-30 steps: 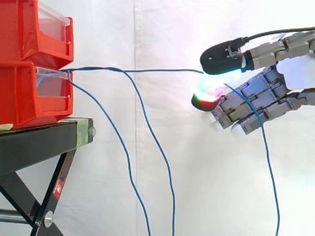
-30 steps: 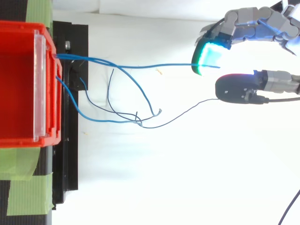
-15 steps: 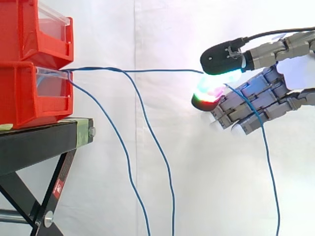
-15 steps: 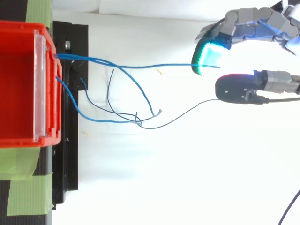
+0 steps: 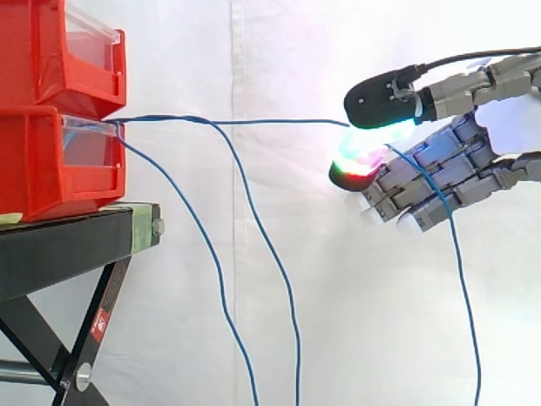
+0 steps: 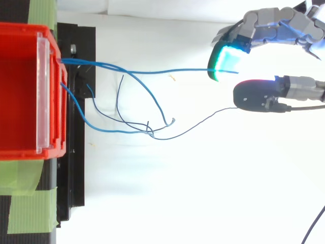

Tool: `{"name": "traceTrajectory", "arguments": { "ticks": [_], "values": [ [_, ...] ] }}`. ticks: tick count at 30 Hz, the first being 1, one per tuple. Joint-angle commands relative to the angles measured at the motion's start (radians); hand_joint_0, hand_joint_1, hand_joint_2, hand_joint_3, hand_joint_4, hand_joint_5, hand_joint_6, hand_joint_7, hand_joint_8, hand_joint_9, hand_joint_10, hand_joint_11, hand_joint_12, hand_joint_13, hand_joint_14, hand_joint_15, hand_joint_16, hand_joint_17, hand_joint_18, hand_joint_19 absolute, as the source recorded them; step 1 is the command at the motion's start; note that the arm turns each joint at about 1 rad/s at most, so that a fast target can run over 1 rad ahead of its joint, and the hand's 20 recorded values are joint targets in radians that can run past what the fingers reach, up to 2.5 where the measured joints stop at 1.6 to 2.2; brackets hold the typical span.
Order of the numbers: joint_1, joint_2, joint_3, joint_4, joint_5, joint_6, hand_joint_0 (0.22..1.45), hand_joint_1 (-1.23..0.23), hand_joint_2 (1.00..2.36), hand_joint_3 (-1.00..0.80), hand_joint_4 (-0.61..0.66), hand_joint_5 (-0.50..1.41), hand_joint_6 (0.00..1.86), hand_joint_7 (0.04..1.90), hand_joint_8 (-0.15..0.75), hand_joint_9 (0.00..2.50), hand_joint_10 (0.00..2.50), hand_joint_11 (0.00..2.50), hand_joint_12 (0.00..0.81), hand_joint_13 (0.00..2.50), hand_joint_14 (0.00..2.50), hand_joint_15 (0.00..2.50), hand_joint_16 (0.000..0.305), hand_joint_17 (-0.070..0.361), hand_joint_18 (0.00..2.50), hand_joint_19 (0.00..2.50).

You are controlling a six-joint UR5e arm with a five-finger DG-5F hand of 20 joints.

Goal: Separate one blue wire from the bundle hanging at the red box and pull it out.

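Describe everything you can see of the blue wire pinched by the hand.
The wire is thin, blue and looks plastic-coated. It leaves the front of the lower red bin and runs nearly level and straight to the hand, pinched between the thumb and a glowing pad. Past the pinch its loose end drapes over the fingers and hangs down out of frame. At the bin it starts beside two other blue wires, which droop away below it.

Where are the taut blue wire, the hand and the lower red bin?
taut blue wire (image 5: 270, 122): side view, middle of its level span.
hand (image 5: 473, 156): side view, on its grey fingers.
lower red bin (image 5: 42, 165): side view, its side wall.
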Motion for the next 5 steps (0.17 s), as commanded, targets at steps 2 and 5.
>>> {"name": "traceTrajectory", "arguments": {
  "ticks": [2,5],
  "values": [
    [-0.001,0.0,0.0,0.0,0.0,0.0,0.59,-0.76,1.03,0.12,-0.14,-0.12,0.79,1.34,0.238,0.45,0.01,0.27,0.361,0.29,0.01,0.34,0.049,0.111,0.3,0.49],
    [0.001,0.0,0.0,0.0,0.0,0.0,0.59,-0.76,1.03,0.12,-0.14,-0.12,0.79,1.32,0.238,0.45,0.01,0.27,0.361,0.29,0.01,0.35,0.049,0.111,0.3,0.49]
  ]
}}
